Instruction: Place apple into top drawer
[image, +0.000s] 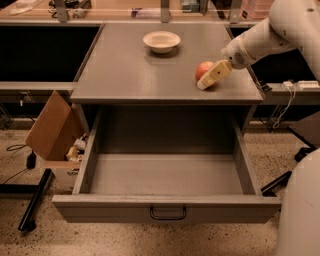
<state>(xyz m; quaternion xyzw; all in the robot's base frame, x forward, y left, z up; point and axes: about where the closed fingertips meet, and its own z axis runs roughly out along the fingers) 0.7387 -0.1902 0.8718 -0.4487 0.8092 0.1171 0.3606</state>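
Observation:
The apple (201, 68), red-orange and round, sits on the grey cabinet top (130, 75) near its right front corner. My gripper (205, 79) reaches in from the upper right on a white arm (260, 40) and is right at the apple, its cream-yellow tip lying across the apple's front right side. The top drawer (165, 172) is pulled wide open below the cabinet top and holds nothing. Its flat front panel carries a small dark handle (168, 214).
A cream-white shallow bowl (161, 41) stands at the back centre of the cabinet top. An open cardboard box (52, 132) with small items leans on the floor left of the drawer. My white body (300, 210) fills the lower right. Cables hang at the right.

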